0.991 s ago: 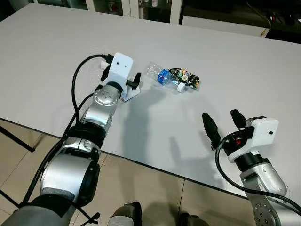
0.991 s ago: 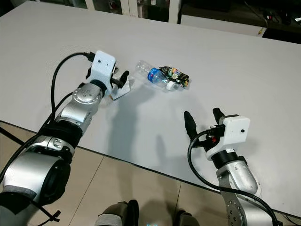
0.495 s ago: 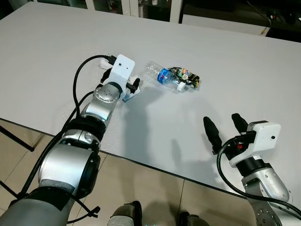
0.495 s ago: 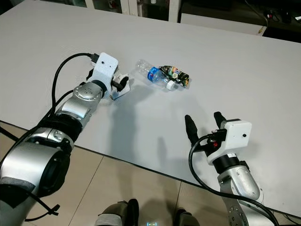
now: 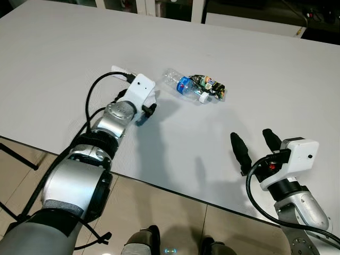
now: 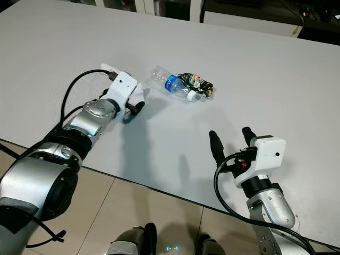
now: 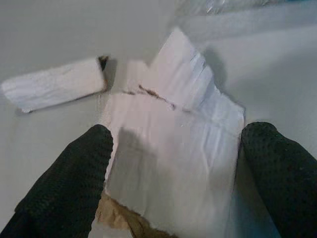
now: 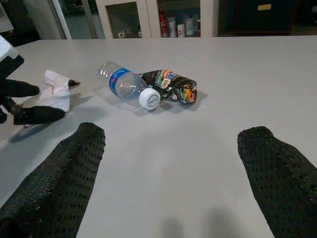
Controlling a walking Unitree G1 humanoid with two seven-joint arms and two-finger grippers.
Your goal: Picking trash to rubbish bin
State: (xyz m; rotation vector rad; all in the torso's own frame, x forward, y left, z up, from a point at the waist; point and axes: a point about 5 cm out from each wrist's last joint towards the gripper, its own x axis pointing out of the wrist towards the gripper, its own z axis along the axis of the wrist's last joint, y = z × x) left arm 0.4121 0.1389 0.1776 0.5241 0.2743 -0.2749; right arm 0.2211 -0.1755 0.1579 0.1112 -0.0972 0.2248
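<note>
The left gripper (image 7: 173, 173) straddled the paper scrap (image 7: 168, 144) just beside the bottle (image 5: 183, 85), jaws apart, nothing clamped. The flat sheet could slip free on closing. The right gripper (image 5: 255, 146) waited wide.

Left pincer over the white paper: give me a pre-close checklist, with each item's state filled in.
1. Left pincer open, one black finger on each side of the crumpled white paper scrap: ok.
2. Paper lies between the fingers rather than beyond them: ok.
3. Small white rolled paper piece is outside the grasp, so it will be left behind: not ok.
4. Clear plastic bottle with blue label and the crushed colourful wrapper lie apart from the left pincer: ok.
5. Right pincer open and away from the trash, near the grey table edge: ok.
6. Fingertips touching the table: cannot tell.
</note>
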